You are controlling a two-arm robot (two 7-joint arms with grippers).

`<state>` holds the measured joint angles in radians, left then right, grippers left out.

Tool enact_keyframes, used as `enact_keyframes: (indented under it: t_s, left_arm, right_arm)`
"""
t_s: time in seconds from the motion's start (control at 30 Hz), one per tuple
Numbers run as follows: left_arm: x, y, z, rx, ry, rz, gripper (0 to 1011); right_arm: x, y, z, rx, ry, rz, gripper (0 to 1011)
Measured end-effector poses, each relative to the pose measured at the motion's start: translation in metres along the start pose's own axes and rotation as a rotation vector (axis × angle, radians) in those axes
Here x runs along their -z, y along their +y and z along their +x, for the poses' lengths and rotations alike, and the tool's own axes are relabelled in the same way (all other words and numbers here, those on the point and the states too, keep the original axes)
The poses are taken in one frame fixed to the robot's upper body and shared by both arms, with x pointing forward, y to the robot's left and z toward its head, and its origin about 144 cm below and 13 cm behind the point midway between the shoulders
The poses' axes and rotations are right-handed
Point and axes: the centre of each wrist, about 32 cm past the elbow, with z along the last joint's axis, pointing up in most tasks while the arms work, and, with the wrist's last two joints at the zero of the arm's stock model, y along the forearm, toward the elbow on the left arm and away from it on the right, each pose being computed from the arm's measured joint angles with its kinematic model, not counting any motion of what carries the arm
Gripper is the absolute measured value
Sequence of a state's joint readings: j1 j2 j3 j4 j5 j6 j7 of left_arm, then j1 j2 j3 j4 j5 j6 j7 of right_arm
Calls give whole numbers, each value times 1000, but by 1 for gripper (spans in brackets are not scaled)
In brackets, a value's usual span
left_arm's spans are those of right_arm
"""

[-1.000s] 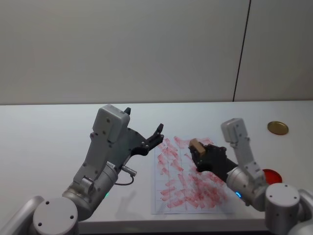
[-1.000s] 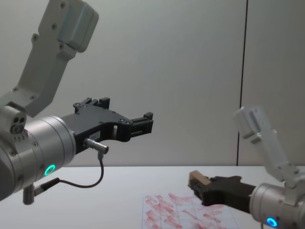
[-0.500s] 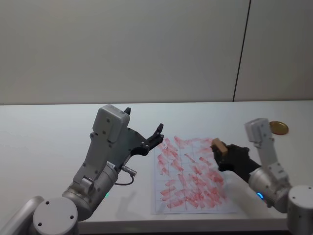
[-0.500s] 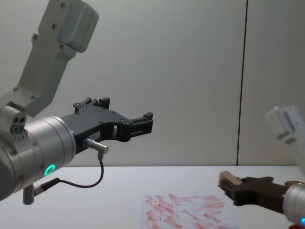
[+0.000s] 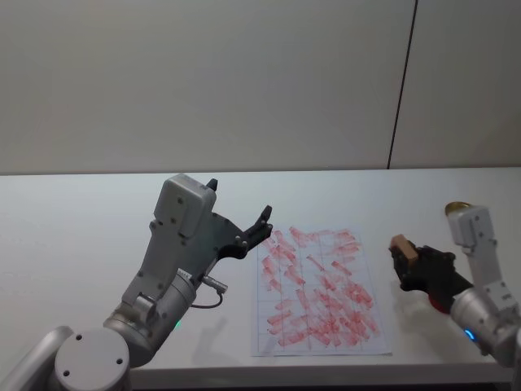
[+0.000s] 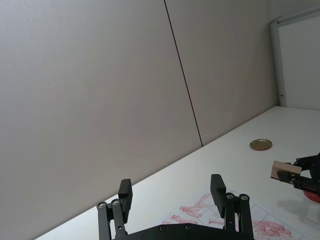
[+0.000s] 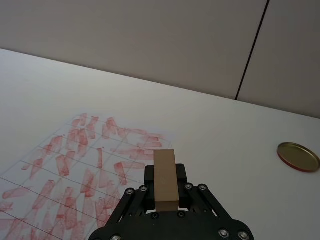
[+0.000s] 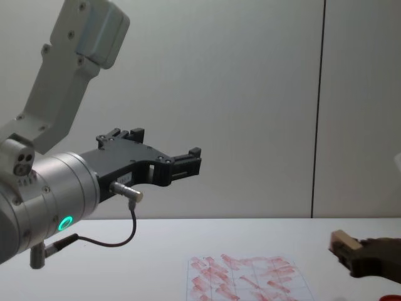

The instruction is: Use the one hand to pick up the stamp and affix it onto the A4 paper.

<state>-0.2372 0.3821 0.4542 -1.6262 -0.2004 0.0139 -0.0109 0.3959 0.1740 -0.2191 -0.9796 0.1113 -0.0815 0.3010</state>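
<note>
Gripping one small light tan wooden stamp block [image 5: 402, 245] between its closed fingers, the black two-finger right gripper [image 5: 404, 259] hangs above the bare white table [image 5: 73, 236], just right of the one white gridded A4 paper [image 5: 317, 289] covered in red marks. The black left gripper [image 5: 262, 223] is raised left of the paper, fingers open and empty. One round brass-coloured disc [image 7: 298, 156] lies farther back.

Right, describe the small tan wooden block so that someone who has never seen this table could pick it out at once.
Start at the white gridded sheet covered in red-pink stamp smears lying on the white table. Off the sheet's right edge hangs the black two-finger right gripper, and the small tan wooden block is clamped at its tip, above the table. The nearby flat round brass disc lies on the table.
</note>
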Motion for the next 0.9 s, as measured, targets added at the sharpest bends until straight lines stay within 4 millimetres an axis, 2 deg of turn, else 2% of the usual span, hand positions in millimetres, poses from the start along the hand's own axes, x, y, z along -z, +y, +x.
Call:
enact_keyframes:
  t_s: [0.5,0.9]
  left_arm:
    - [0,0,0,0,0,0,993]
    - [0,0,0,0,0,0,993]
  right_arm:
    - [18,-19,19,73,-3,-35,221]
    - [39,-22,28,109,5,-85,221]
